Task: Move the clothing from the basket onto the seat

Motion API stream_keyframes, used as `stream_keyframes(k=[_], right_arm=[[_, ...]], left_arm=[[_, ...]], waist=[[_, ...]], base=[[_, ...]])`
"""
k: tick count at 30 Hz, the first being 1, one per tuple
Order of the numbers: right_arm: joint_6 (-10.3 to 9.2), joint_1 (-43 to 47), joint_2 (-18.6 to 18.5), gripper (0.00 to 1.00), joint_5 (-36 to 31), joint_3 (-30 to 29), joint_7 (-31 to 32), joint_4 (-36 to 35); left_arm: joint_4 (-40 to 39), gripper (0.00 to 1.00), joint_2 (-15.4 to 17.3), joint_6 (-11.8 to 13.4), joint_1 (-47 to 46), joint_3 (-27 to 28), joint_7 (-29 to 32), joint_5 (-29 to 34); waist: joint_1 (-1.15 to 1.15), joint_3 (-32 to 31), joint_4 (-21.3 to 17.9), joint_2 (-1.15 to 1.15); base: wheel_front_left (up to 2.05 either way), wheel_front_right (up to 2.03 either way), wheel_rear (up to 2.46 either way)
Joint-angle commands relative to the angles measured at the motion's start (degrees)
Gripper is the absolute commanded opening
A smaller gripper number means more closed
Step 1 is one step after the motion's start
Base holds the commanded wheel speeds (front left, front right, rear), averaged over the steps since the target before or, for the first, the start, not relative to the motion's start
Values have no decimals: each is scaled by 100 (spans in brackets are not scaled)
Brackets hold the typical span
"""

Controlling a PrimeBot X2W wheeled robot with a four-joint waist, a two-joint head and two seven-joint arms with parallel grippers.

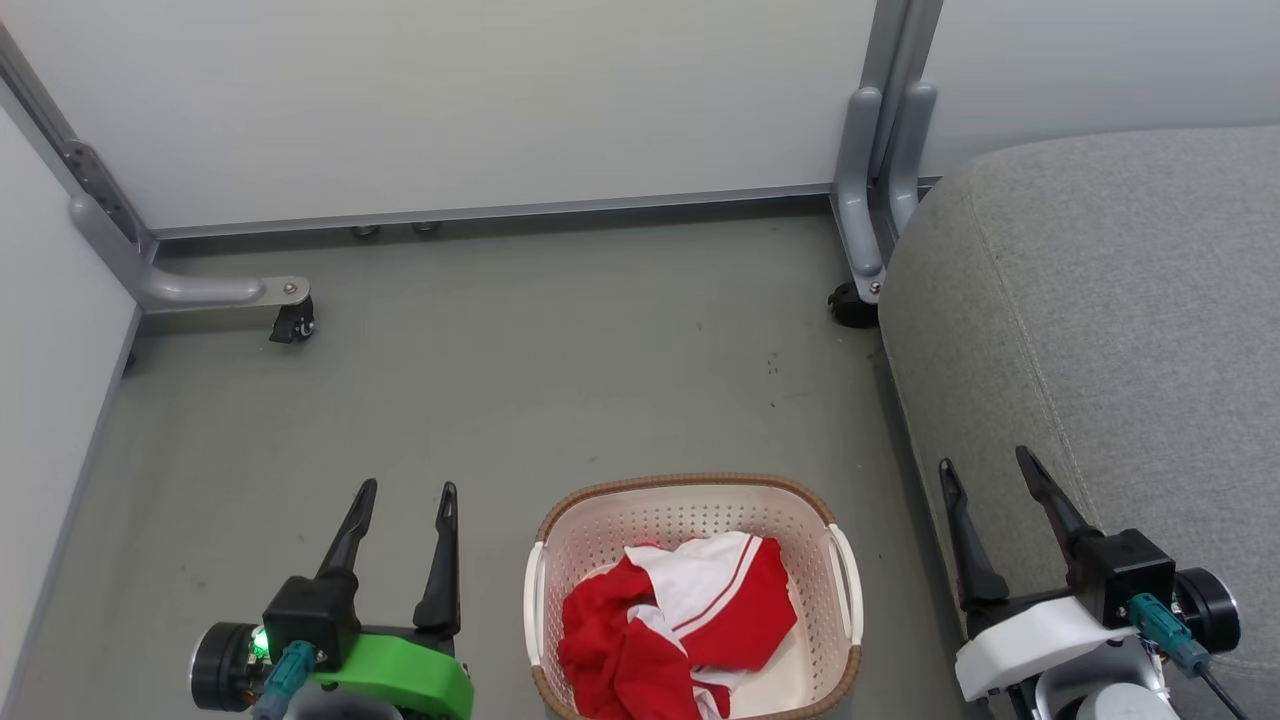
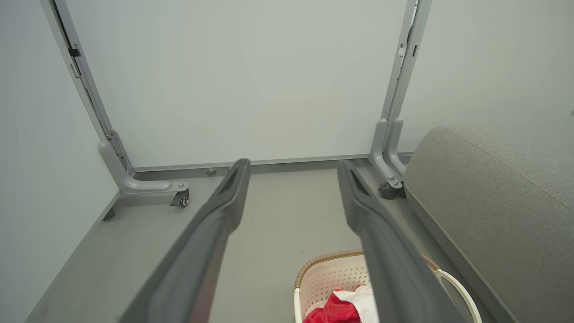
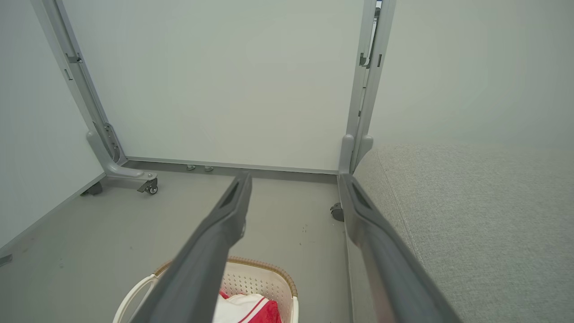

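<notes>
Clothing (image 1: 680,620), red-and-white fabric, lies in the cream perforated plastic basket (image 1: 690,480) at six o'clock; grey woven seat (image 1: 1100,300) at three. Left end effector (image 1: 409,487) and right end effector (image 1: 983,459) flank it, spread and empty, seemingly for reaching.

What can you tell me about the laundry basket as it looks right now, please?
The basket is a cream-white perforated plastic tub, a rounded rectangle with a brown woven-look rim and two white side handles. It stands upright on the grey floor, between the left tool and right tool, touching neither, beside the seat. Crumpled red-and-white clothing lies inside.
</notes>
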Motion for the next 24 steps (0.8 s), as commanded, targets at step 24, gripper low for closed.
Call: stream_keyframes(k=[24], right_arm=[[1,-335,-7,100,124,-113,-93,-219]], left_arm=[[402,100,9,19,-523,-625,-19,96]], waist=[[0,713,-57,0]], base=[[0,0,0]])
